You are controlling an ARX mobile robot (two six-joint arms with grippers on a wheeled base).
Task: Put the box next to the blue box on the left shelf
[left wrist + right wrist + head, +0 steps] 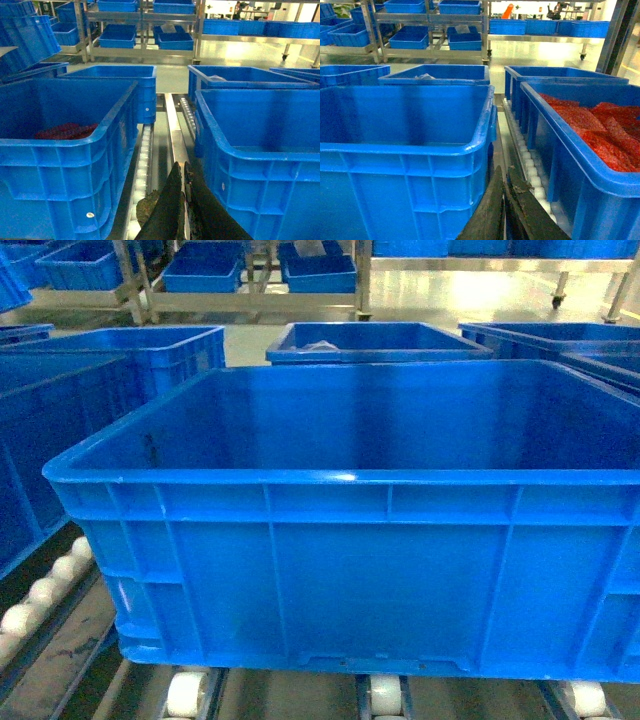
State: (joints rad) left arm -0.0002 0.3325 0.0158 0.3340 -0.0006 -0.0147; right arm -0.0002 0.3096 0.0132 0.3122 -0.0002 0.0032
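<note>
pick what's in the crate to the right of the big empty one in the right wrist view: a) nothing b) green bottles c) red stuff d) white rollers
c: the neighbouring crate on the right holds a heap of red material, while the box beside it looks empty.

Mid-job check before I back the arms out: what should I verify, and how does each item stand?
1. Box seated on rollers: ok.
2. Box rim level: ok.
3. Box beside left crate, with a gap between them: ok.
4. Left tool shut, empty, in that gap: ok.
5. Right tool shut, empty, between box and red-filled crate: ok.
6. Tools clear of the box walls: cannot tell.
</note>
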